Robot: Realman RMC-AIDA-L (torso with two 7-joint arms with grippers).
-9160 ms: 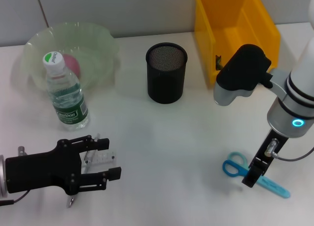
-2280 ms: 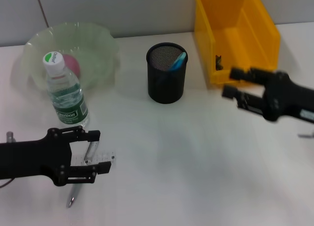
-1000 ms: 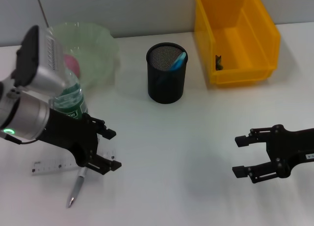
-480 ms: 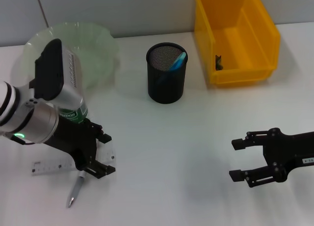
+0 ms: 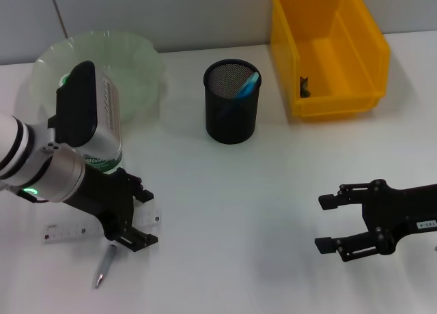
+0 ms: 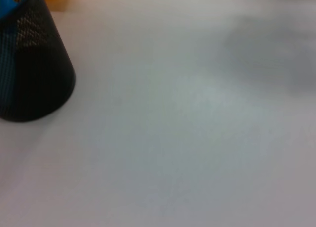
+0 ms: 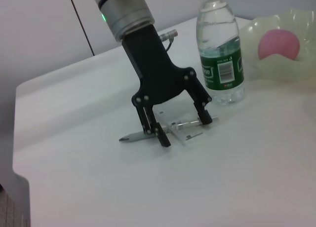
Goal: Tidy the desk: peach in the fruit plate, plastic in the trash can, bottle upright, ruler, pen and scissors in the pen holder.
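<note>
While the left tool, fingers spread, straddles the pen and clear ruler near the surface's front-left corner, the right tool hangs spread near the front-right edge.

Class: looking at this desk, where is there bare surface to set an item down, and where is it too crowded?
Bare table lies between the left gripper and the right gripper, in front of the pen holder. Another strip lies between the pen holder and the yellow bin. Crowded: the near left, where ruler, pen, bottle and fruit plate cluster.
</note>
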